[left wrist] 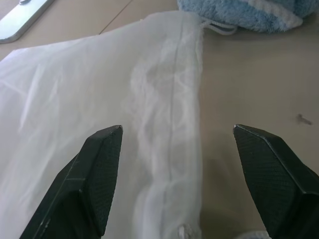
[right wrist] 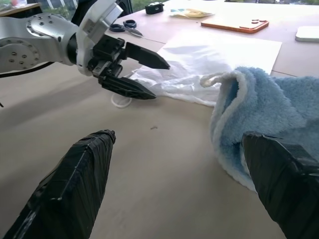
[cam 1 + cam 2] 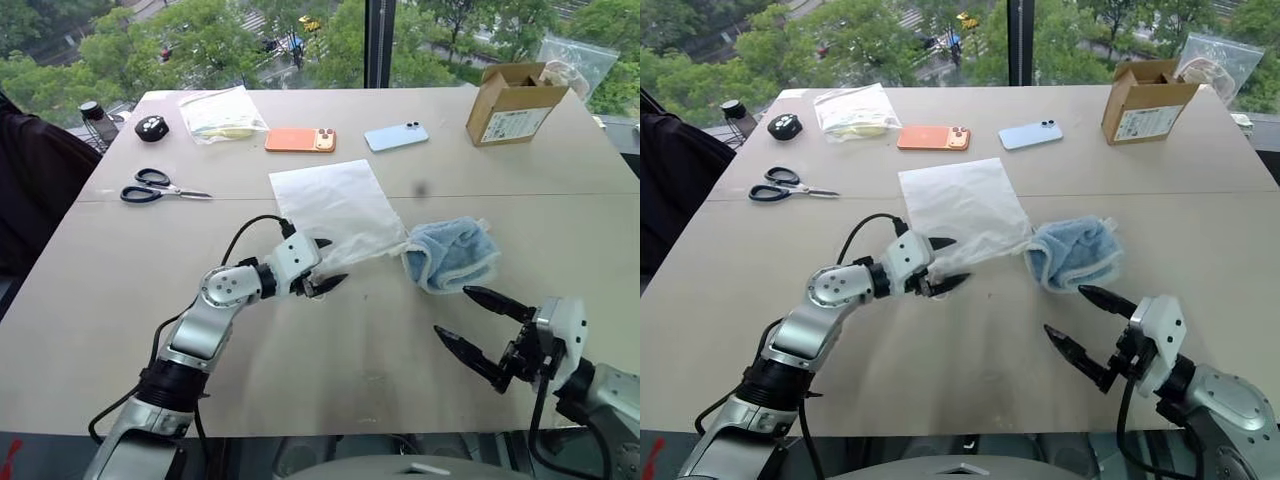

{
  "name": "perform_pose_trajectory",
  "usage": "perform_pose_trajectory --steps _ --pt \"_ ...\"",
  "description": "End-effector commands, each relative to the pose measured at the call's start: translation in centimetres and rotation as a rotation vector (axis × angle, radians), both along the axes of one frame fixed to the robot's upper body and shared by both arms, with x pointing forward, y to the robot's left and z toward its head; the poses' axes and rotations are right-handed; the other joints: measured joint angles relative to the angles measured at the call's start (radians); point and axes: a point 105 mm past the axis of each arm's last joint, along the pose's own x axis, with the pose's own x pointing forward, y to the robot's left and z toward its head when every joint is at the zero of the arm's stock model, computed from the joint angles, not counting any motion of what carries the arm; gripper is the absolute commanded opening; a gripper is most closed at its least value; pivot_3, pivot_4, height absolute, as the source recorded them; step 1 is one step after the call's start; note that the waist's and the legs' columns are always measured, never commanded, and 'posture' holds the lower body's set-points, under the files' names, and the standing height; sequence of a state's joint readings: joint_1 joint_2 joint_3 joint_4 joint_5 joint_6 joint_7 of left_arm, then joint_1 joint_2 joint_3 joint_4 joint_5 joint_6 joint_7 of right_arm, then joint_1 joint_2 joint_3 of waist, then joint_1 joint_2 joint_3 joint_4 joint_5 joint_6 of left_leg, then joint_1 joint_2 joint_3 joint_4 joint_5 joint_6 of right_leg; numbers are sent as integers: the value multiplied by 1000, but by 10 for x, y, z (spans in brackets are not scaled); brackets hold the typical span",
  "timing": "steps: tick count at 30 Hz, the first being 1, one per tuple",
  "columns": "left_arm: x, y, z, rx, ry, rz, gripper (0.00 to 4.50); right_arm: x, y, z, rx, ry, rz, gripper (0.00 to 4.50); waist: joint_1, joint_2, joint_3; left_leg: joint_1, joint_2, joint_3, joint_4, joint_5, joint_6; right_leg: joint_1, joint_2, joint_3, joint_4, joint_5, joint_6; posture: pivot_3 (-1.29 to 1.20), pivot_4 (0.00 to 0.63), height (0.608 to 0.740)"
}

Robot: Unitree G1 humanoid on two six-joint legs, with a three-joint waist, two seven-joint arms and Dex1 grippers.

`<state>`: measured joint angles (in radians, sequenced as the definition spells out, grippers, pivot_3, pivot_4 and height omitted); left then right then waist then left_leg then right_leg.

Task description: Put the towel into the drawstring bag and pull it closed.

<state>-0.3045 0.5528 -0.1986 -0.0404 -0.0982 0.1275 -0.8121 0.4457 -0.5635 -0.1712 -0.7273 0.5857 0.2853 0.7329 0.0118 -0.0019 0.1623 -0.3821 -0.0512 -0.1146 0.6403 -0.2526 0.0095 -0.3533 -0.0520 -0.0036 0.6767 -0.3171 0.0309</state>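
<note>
A thin white drawstring bag (image 3: 335,210) lies flat on the surface (image 3: 330,345), its gathered mouth toward the robot. The left hand (image 3: 322,264) hovers at that mouth edge, black fingers spread wide, holding nothing. The blue towel (image 3: 452,254) sits bunched just right of the mouth. The right hand (image 3: 480,325) waits near the towel, on the robot's side of it, also wide open and empty.
</note>
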Motion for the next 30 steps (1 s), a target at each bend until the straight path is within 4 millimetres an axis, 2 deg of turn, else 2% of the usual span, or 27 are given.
perform_pose_trajectory --steps 1,7,8,13,20,22,26,30 --pt "4 1 1 34 -40 -4 2906 0 2 9 0 -37 4 4500 -2 0 0 0 0 0 0 0 0 0 0 0 0 0 0 0 150 740" --pt "11 3 -1 44 -62 19 269 4 -1 10 -6 -45 -2 4500 -1 -1 0 0 0 0 1 0 0 0 0 0 1 0 0 0 150 740" --pt "12 3 0 37 -63 24 40 5 -2 10 -7 -47 -3 4500 0 -1 0 0 0 0 1 0 0 0 0 0 1 0 0 0 150 740" --pt "11 1 4 3 -61 20 40 7 -1 11 -3 -56 -3 4500 -1 -1 0 0 0 0 1 0 0 0 0 0 1 0 0 0 150 740" --pt "12 3 32 -189 -18 59 40 10 -1 15 24 -65 -25 4500 -1 -1 0 0 0 0 2 0 0 0 0 0 2 0 0 0 150 740" --pt "13 6 41 -250 -11 72 40 19 -3 19 48 -86 -86 4500 -3 -1 0 0 0 0 2 0 0 0 0 0 2 0 0 0 150 740" --pt "19 10 58 -333 -41 107 40 46 -12 16 -46 -108 -245 4500 -7 -2 0 0 0 0 3 0 0 0 0 0 2 0 0 0 150 740" --pt "27 10 76 -398 -87 145 40 69 -15 15 -163 -125 -309 4500 -7 -2 0 -1 0 0 3 3 -4 0 1 0 2 0 0 0 150 740"
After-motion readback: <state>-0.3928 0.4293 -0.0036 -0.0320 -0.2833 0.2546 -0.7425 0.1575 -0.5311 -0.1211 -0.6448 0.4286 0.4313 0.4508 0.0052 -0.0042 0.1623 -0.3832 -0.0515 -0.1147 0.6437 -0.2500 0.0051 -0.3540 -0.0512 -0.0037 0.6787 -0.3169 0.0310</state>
